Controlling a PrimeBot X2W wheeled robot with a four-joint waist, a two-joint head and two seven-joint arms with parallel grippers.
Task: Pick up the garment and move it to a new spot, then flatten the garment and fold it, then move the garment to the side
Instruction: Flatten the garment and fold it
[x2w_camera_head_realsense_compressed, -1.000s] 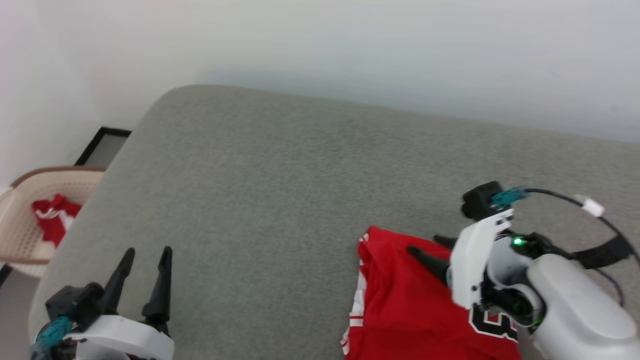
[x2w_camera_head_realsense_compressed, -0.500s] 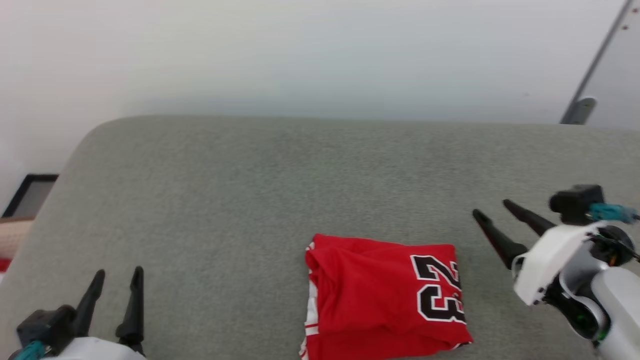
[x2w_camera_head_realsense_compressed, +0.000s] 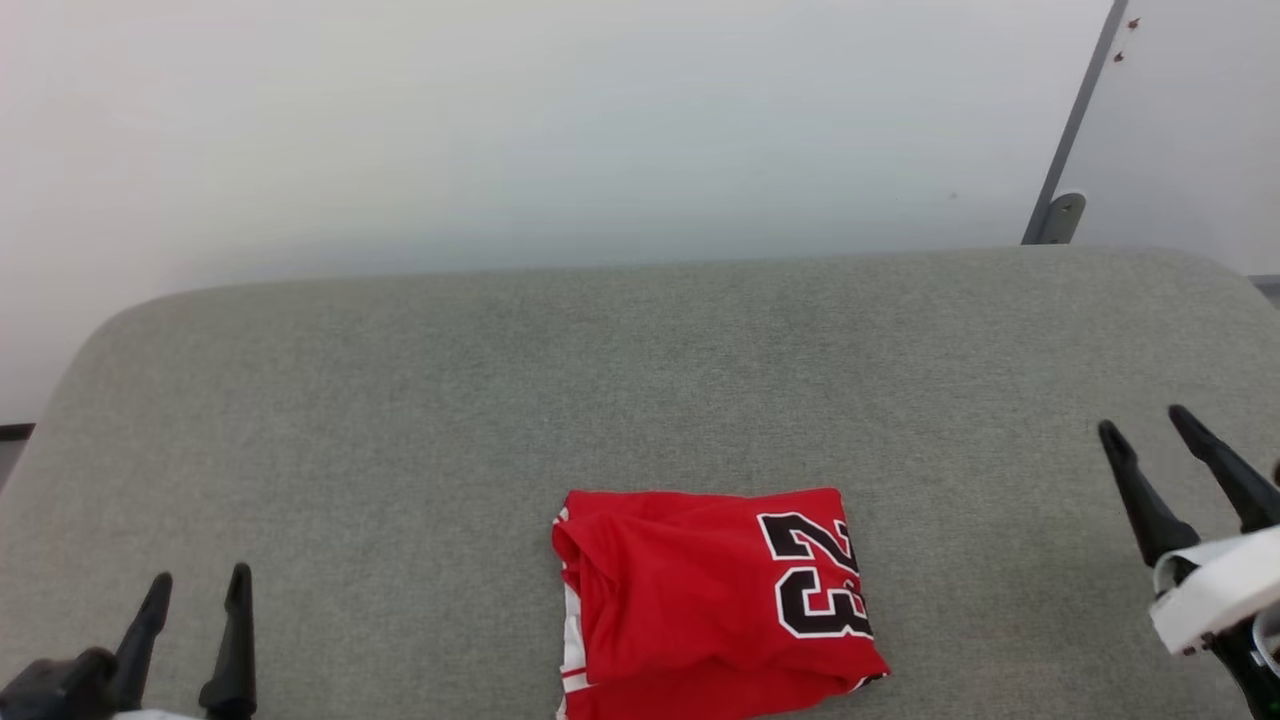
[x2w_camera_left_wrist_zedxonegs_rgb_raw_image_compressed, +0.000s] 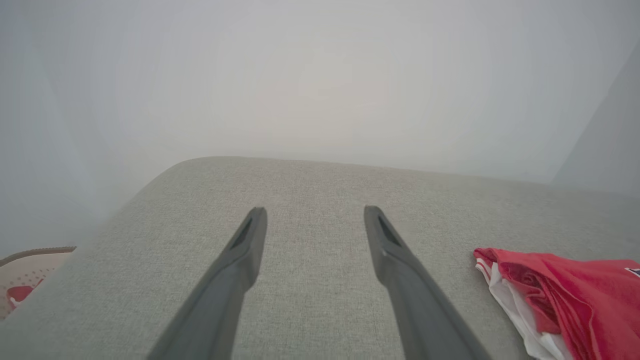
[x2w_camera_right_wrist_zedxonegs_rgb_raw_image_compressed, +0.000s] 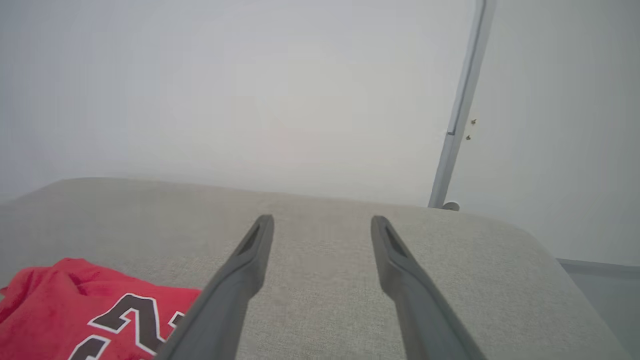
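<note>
Garment (x2w_camera_head_realsense_compressed: 715, 600) is lying folded at lower centre of the head view; left gripper (x2w_camera_head_realsense_compressed: 200, 575) and right gripper (x2w_camera_head_realsense_compressed: 1142, 420) are hovering spread and empty. Side move is likely pending, calling for a fold-preserving edge grasp.

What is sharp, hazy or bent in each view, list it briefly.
Head view: even soft light, no glare, the garment and its 23 crisp. Left wrist view: wall washed out and hazy, cushion edge bowed by the wide lens, left gripper sharp. Right wrist view: same haze on the wall, right gripper sharp.
</note>
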